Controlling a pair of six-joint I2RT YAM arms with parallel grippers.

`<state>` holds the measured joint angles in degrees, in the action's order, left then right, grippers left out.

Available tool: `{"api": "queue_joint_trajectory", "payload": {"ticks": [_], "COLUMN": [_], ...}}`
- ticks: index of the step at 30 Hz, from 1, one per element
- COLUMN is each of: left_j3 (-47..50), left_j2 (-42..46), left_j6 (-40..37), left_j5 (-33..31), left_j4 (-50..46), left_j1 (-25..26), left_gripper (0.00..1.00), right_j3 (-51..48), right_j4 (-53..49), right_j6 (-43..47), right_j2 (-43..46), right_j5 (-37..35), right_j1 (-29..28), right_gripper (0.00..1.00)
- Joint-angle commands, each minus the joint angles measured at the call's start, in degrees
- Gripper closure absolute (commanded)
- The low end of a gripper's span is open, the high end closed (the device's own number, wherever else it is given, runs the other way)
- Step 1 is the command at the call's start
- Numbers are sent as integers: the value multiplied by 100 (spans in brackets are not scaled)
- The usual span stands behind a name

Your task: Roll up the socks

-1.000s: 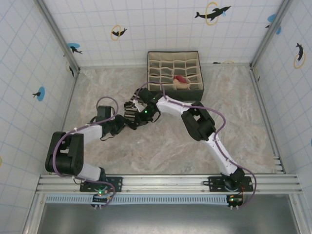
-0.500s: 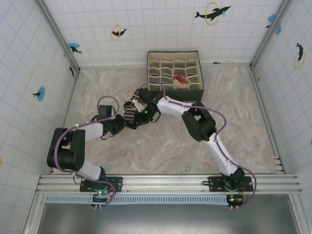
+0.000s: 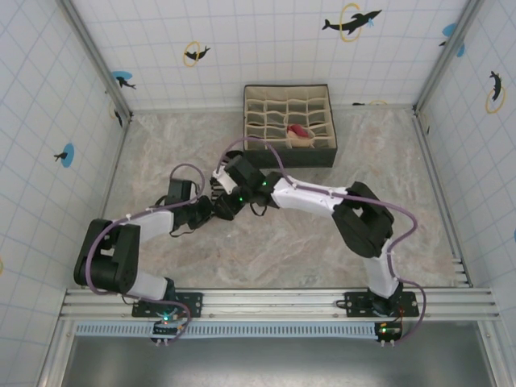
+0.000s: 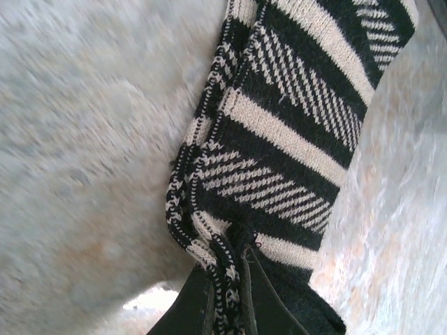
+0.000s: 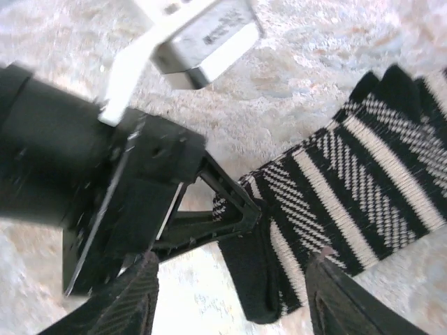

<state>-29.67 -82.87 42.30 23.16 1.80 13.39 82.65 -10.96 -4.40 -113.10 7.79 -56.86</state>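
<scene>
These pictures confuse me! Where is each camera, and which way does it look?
Top camera: high behind the robot, looking down at table, box, left arm, right arm.
Left wrist camera: on the left arm, looking along the left hand pinching the striped sock.
Right wrist camera: on the right arm, looking past the open right hand at the left hand.
Shared: both wrist views show that sock.

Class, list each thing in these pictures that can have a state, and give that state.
black striped sock: unrolled, one end pinched.
left claw: shut on the black striped sock.
right claw: open, above the black striped sock.
peach sock: bundled inside one cell of the organiser box.
organiser box: open-topped.
</scene>
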Motion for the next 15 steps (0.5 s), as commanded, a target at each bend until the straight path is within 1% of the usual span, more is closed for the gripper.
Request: {"api": "queue_joint_trajectory", "payload": {"ticks": [1, 2, 4, 6, 9, 13, 15], "left_j3": [185, 194, 237, 294, 313, 224, 107], "left_j2": [270, 327, 452, 549, 702, 929, 936], "left_j6": [-127, -116, -73, 15, 149, 252, 235], "left_j5": [149, 130, 110, 139, 186, 8, -5], "left_j4": [-266, -334, -486, -649, -958, -1556, -1848], "left_j1": [225, 271, 337, 340, 344, 337, 340], "left_gripper": [100, 100, 100, 100, 100, 100, 100], "right_j3": [-766, -1018, -1594, -2036, -2600, -3085, -3261], "right_j4": [883, 1087, 1488, 1948, 2423, 3033, 3326], "right_j6": [560, 644, 867, 1108, 1706, 2669, 3107], "right_j2": [534, 685, 1020, 1303, 1600, 1632, 1539], "right_j5": [-1149, -1280, -1673, -2125, -2718, -3754, -4070], "right_j1": [-209, -264, -424, -634, -1035, -1602, -1849], "right_gripper": [35, 33, 36, 36, 38, 38, 38]}}
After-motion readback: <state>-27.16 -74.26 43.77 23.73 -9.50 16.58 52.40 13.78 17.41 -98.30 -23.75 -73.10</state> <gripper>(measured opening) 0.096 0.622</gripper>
